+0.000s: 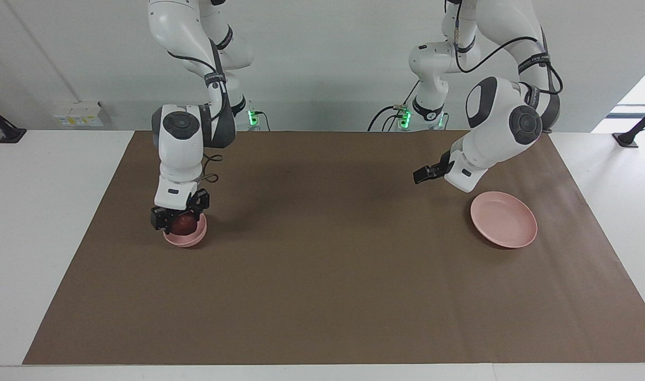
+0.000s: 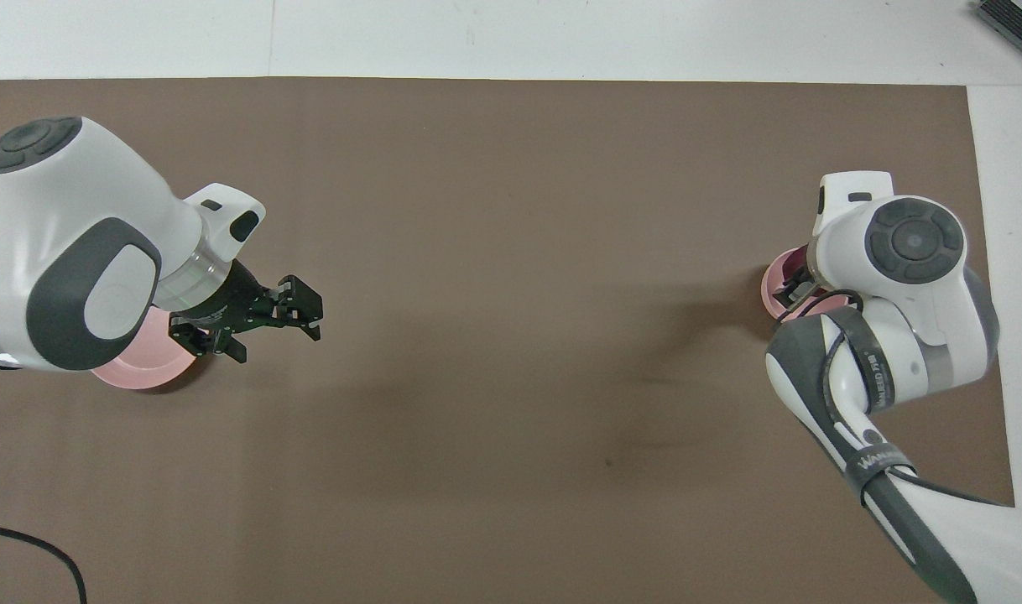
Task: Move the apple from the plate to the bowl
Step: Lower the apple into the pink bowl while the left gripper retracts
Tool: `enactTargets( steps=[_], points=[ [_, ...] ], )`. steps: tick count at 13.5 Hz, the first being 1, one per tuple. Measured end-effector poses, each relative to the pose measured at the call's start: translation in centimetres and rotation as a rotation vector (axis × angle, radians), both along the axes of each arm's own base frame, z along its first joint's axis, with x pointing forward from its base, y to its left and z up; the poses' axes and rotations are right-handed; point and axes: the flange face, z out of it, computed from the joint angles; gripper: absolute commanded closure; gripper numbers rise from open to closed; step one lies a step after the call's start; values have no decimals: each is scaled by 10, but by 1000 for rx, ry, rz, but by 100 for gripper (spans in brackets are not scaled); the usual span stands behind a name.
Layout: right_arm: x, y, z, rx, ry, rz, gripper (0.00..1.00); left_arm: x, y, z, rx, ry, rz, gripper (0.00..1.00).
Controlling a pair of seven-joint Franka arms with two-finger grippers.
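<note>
The dark red apple is held just above the small deep pink bowl toward the right arm's end of the mat. My right gripper points straight down over the bowl and is shut on the apple. In the overhead view the right wrist covers most of the bowl. The flat pink plate lies empty toward the left arm's end; its edge shows in the overhead view. My left gripper hangs open and empty over the mat beside the plate, and also shows in the overhead view.
A brown mat covers the table, with white table surface around it. Cables hang from both arms.
</note>
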Motion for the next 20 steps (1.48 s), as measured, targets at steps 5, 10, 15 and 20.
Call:
enactTargets(
  steps=[5,10,15,20],
  points=[
    [0,-5,-10,-6,15,-10,100,-2,24,23,57,-71,-141,0],
    [-5,-5,-28,-3,37,-36,100,-3,76,50,45,-118,-160,0],
    [-10,-8,-36,1,43,-47,97,-17,93,85,66,-159,-129,0],
    [-13,-12,-41,1,53,-54,53,-14,91,120,64,-218,-130,0]
  ],
)
